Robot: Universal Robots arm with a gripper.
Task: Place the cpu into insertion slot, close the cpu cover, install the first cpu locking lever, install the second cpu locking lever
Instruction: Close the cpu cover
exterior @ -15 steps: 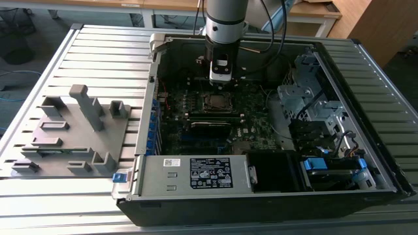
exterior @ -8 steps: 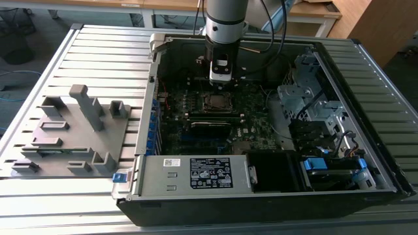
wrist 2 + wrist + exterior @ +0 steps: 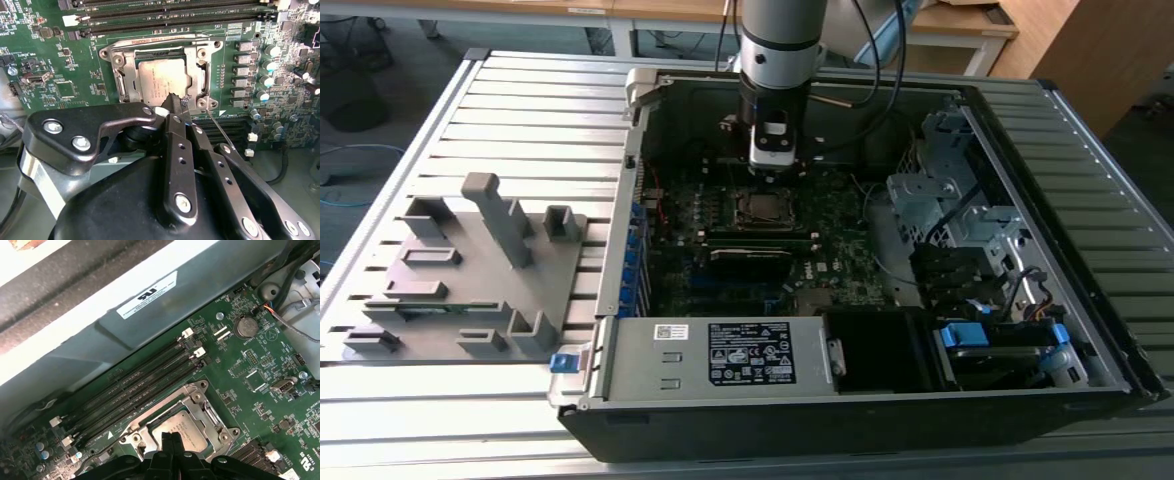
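Entry: the arm (image 3: 781, 40) is seen reaching down into the open computer case (image 3: 630, 180), which is set on the slatted tabletop (image 3: 520, 120). The insertion slot (image 3: 118, 60) is taken as reference throughout. The cpu (image 3: 160, 80) is seated inside the insertion slot, with its silver-grey face exposed. The cpu cover (image 3: 160, 52) is observed lying flat on the insertion slot, framing the cpu through its cut-out centre. The gripper (image 3: 175, 100) is positioned directly above the insertion slot, and its tip is seen over one edge of the cpu in both wrist views. The fingers (image 3: 169, 442) are drawn fully together, and whether the tip touches the metal cannot be told. A thin metal rod (image 3: 222, 132) is noted running out from one corner of the insertion slot, just beside the gripper; whether it is latched cannot be told. Long black memory slots (image 3: 135, 390) are recorded alongside the insertion slot on the green motherboard (image 3: 50, 55). A coin battery (image 3: 246, 326) is noted farther from the insertion slot. A grey fixture (image 3: 467, 270) is seen well apart from the insertion slot, outside the case, toward the exterior view's left.
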